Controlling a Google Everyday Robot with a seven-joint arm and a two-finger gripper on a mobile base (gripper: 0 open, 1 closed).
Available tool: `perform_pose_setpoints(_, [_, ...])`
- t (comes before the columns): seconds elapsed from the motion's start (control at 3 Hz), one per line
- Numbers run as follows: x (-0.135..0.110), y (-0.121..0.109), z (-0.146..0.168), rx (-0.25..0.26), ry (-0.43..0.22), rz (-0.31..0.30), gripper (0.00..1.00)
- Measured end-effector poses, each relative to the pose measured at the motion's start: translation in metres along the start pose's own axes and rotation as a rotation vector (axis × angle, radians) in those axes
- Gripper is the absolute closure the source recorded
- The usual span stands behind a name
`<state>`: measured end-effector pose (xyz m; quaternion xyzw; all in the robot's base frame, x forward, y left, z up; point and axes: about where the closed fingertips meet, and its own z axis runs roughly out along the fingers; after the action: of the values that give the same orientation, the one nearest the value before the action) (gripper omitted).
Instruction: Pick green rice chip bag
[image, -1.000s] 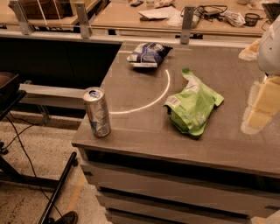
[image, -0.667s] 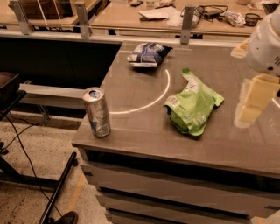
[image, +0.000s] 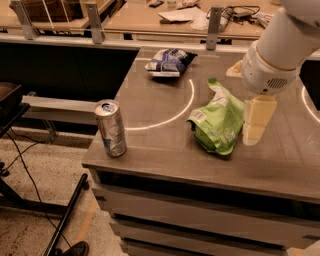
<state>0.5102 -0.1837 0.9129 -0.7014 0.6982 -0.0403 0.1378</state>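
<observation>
The green rice chip bag (image: 217, 122) lies on the brown table top (image: 150, 145), right of its middle and toward the front edge. My gripper (image: 254, 136) hangs just beside it on its right, pointing down at a slight tilt, with its pale cream tip low over the table and about level with the bag's near end. The two outlines meet along the bag's right edge, and I cannot tell whether they touch or where exactly the foil ends there. My gripper is open, though from this side it shows as one cream block. Above it my white wrist housing (image: 272, 60) covers part of the table behind and is cut off at the top right corner. The bag is crumpled light-green foil lying flat, with its narrow twisted end pointing toward the back of the table and its wider end toward me. It has a white label patch at its left edge, whose print is too small to read. A thin white arc (image: 186, 107) on the table curves past the bag's left side. A dark blue-and-white snack bag (image: 170, 61) lies at the back of the table, well apart. A silver can (image: 111, 128) stands upright near the front left corner. A wooden bench (image: 150, 20) with papers and cables runs behind.
</observation>
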Motion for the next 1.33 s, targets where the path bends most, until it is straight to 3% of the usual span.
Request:
perform_pose_setpoints(0.33, [-0.007, -0.002, 0.031, -0.011, -0.026, -0.067, 0.00])
perform_pose_setpoints(1.0, [-0.021, -0.004, 0.074, -0.008, -0.093, -0.150, 0.41])
perform_pose_setpoints(1.33, [-0.022, -0.006, 0.073, -0.004, -0.110, -0.151, 0.64])
